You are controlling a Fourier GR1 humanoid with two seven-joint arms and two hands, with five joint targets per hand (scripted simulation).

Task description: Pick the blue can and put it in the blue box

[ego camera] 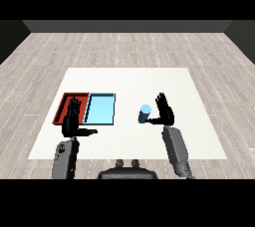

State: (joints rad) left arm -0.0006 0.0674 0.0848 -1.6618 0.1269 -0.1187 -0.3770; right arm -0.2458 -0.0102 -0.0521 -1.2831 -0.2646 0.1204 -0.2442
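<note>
**Observer:** Start with the biggest thing. What's in front of you?

**Me:** The white counter, carrying everything. On its left side two trays lie side by side: the red tray and, just to its right, the light blue tray.

**Observer:** And your hands?

**Me:** My left robot hand hangs over the near edge of the red tray, fingers straight, thumb out, holding nothing. My right robot hand is also spread open and empty, palm turned toward the can, thumb reaching in low beside it. I can't tell whether it touches.

**Observer:** The can itself?

**Me:** The blue can stands upright on the counter, right of the blue tray and apart from it, just left of my right robot hand. It's a small cylinder, dark blue on the side, paler on top.

**Observer:** How will it handle?

**Me:** I'd judge it light and stiff, with a smooth wall that could slip. It may tip if nudged near the top, so I'd wrap around mid-height.
</note>
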